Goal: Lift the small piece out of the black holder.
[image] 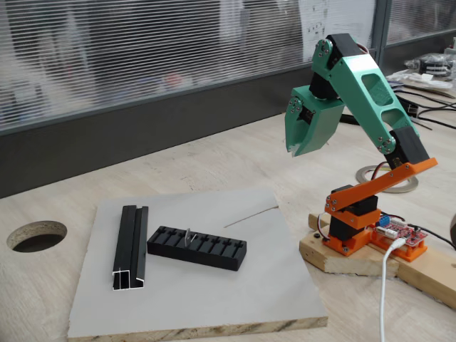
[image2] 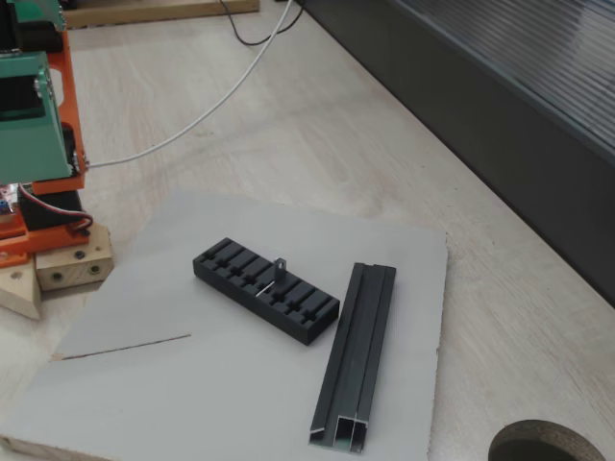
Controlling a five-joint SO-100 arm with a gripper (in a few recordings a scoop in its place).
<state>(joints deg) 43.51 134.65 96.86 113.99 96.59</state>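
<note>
the green gripper (image: 294,151) hangs high, fingers together on nothing, well apart from the black holder (image: 197,248).

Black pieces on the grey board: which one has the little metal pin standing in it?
The shorter slotted block, with the pin upright in a slot. The longer grooved rail beside it holds nothing.

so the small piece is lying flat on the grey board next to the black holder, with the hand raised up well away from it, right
Not quite. Both fixed views show the small piece standing in a slot of the black holder, not lying on the grey board. The hand is indeed raised well away.
</note>
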